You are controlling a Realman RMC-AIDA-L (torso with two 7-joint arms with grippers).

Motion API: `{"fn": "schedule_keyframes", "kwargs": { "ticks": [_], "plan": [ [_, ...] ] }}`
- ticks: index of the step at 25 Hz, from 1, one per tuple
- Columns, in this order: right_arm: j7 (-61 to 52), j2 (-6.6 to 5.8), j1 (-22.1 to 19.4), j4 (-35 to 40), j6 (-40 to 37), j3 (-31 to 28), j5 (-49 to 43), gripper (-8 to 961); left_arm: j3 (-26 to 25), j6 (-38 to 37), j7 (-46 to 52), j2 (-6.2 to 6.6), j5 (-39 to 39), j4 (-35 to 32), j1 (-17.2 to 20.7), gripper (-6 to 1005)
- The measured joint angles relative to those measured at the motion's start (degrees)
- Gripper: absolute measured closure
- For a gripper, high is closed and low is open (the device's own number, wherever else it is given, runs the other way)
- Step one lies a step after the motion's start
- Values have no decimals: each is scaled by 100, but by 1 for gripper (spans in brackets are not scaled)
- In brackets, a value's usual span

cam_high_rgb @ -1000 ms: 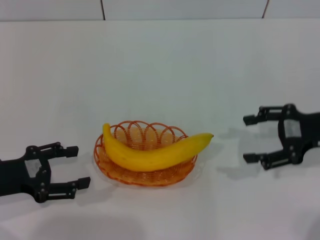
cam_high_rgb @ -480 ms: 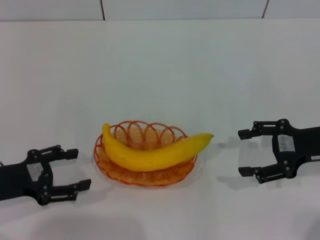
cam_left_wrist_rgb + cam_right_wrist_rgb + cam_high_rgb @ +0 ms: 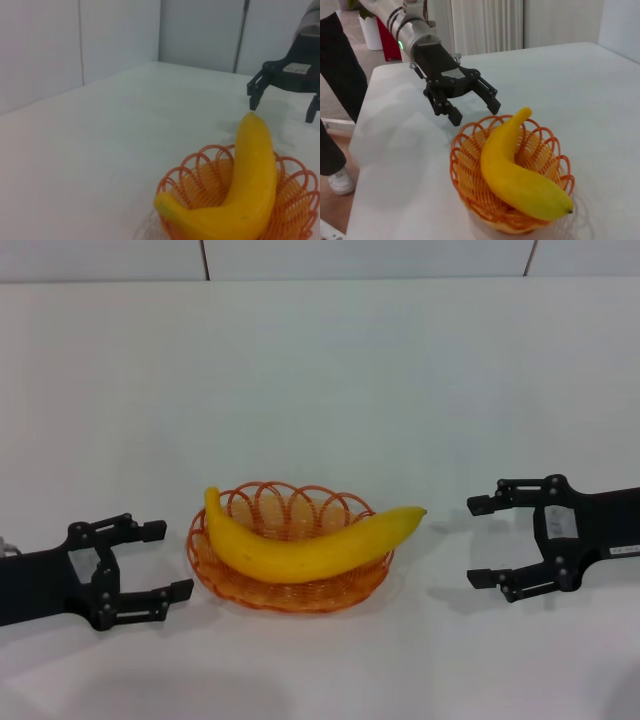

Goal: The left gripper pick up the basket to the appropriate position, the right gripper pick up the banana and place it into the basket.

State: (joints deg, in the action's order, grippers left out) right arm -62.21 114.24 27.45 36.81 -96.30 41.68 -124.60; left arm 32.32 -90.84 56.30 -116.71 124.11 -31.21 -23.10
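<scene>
The banana [image 3: 305,546] already lies across the basket [image 3: 290,585] at lower centre, with the left gripper [image 3: 160,560] and right gripper [image 3: 483,541] both open and empty either side, so little seems left.

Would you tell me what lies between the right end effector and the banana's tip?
Nothing: in the head view, only bare white table separates the open right end effector from the banana.
</scene>
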Motion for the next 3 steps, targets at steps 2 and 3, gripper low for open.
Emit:
{"fn": "schedule_keyframes", "kwargs": {
  "ticks": [2,3],
  "plan": [
    [-1,-5,9,-20,8,17,-2,80,10,1,-1,6,1,0,-4,152],
    [-2,-5,12,-21,8,22,-2,80,10,1,-1,6,1,0,-4,152]
  ]
}}
